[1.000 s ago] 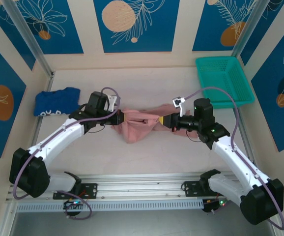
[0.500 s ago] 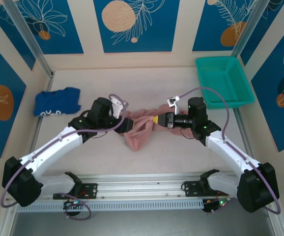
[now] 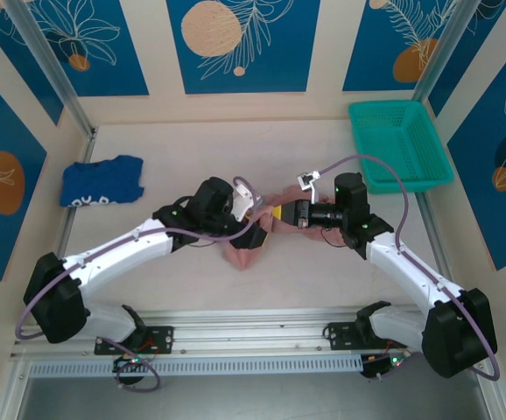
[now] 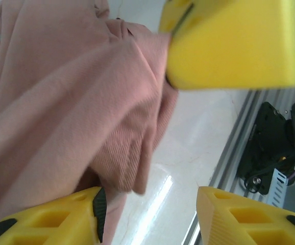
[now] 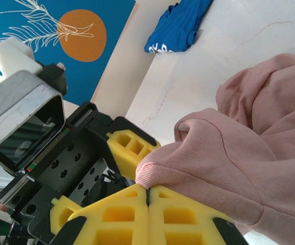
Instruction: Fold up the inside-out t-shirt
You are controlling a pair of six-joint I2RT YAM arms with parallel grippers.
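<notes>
The inside-out t-shirt (image 3: 242, 254) is a dusty-pink bunch in the middle of the table. My right gripper (image 3: 275, 214) is shut on a ribbed edge of it, and the pinch is plain in the right wrist view (image 5: 148, 190), where the cloth (image 5: 249, 153) drapes away to the right. My left gripper (image 3: 255, 232) sits close beside the right one, over the bunch. Its jaws are open (image 4: 147, 217) with bare table between them. Pink fabric (image 4: 60, 102) hangs against its left finger (image 4: 50, 219) without being clamped. The right gripper's yellow fingers (image 4: 234, 41) show just above.
A royal-blue garment (image 3: 101, 181) (image 5: 178, 25) lies at the far left of the table. A teal basket (image 3: 391, 104) stands at the back right. A metal rail (image 3: 253, 337) runs along the near edge between the arm bases.
My left gripper has opened, let go of the shirt and moved right, up to the right gripper. The right gripper first shifted left with the cloth, and the shirt has bunched up.
</notes>
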